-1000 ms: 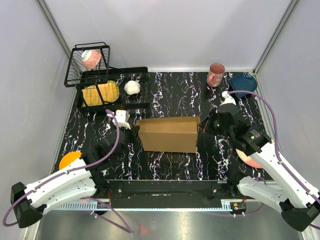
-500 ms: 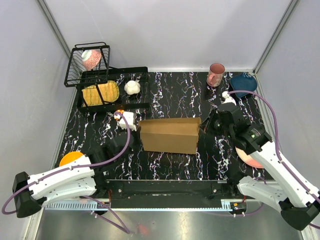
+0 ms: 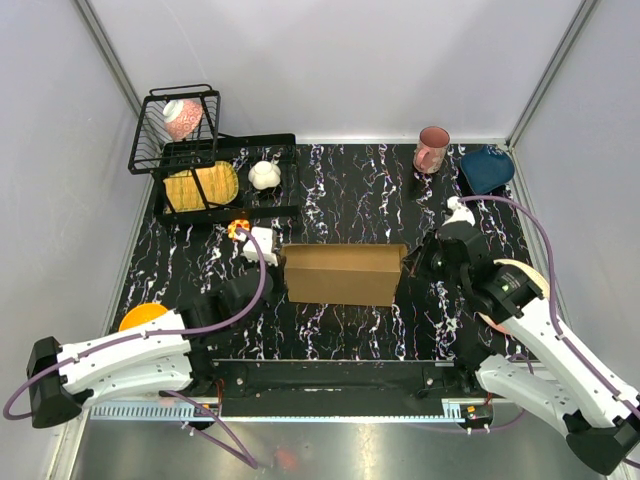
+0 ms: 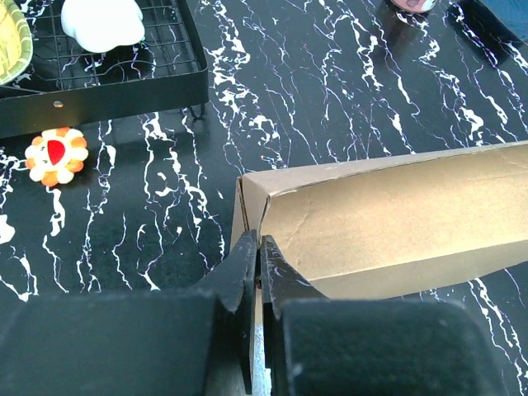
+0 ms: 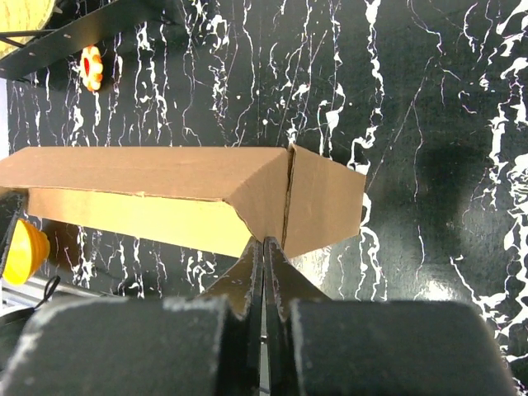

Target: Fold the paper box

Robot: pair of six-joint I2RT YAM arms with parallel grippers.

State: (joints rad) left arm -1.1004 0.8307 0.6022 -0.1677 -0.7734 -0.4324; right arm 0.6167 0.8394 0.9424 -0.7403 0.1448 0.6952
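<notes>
The paper box (image 3: 343, 273) is a plain brown cardboard shape lying across the middle of the black marbled table (image 3: 350, 190). My left gripper (image 3: 280, 272) is at its left end. In the left wrist view the jaws (image 4: 258, 247) are shut, with the cardboard edge of the paper box (image 4: 396, 214) pinched between them. My right gripper (image 3: 408, 263) is at the right end. In the right wrist view it (image 5: 264, 245) is shut on the lower corner of the end flap of the paper box (image 5: 165, 194), where a crease runs down into the tips.
A black wire rack (image 3: 215, 170) at the back left holds a yellow dish and a white object. A small flower toy (image 3: 238, 228) lies in front of it. A pink cup (image 3: 432, 148) and a blue bowl (image 3: 487, 168) stand at the back right. An orange bowl (image 3: 140, 318) sits at the left edge.
The box has shifted a little to the right and toward the near edge. Both grippers moved with it. The left arm has swung rightward.
</notes>
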